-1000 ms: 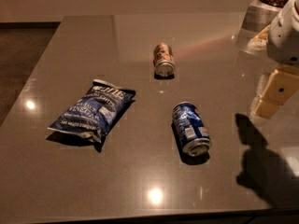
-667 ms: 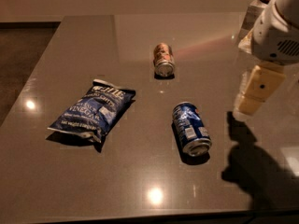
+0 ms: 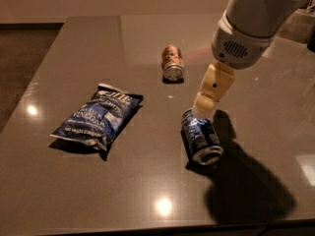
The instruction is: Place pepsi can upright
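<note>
Only one camera view is offered. A dark grey glossy table (image 3: 64, 195) is seen from above, with bright spots of light reflected on its surface. The pepsi can (image 3: 202, 136) is found lying on its side right of the table's middle, its silver end turned toward the near edge and its far end pointed away. The gripper (image 3: 203, 108), cream-coloured and carried on a white arm (image 3: 256, 18) that enters from the upper right, overlaps the far end of the pepsi can in the view; whether it touches the can or is held above it cannot be told. Whether the gripper is released or clenched cannot be told. A wide dark shadow is cast on the table to the right of the can and nearer the front edge. Farther back, a tan-brown can (image 3: 172, 63) is laid on its side, silver end facing forward, well apart from the pepsi can. To the left, a flat blue chip bag (image 3: 98, 114) is spread on the table.
</note>
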Motion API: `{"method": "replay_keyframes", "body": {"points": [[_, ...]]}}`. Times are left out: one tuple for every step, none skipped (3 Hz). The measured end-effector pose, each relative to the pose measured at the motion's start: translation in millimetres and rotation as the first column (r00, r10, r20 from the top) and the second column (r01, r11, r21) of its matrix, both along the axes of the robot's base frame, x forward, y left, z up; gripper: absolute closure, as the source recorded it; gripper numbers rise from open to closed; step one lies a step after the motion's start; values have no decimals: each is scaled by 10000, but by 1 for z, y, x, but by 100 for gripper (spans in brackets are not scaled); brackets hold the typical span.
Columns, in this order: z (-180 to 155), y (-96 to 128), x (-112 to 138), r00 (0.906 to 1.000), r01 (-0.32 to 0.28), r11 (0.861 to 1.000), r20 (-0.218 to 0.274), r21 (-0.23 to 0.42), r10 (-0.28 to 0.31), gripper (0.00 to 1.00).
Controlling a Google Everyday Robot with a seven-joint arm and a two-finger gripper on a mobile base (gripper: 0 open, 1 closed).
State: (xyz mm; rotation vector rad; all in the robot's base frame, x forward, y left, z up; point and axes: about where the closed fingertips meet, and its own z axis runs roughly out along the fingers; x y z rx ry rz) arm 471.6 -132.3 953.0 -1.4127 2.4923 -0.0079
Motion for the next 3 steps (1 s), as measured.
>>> {"method": "replay_keyframes", "body": {"points": [[-17,18,10,9905,1368,9901,-192,321,-1362,0],[-36,28,18,9600,2767,9603,-544,358,-2746,0],[-66,31,17,8773,4686,8832,-1292,218,-4623,0]]}}
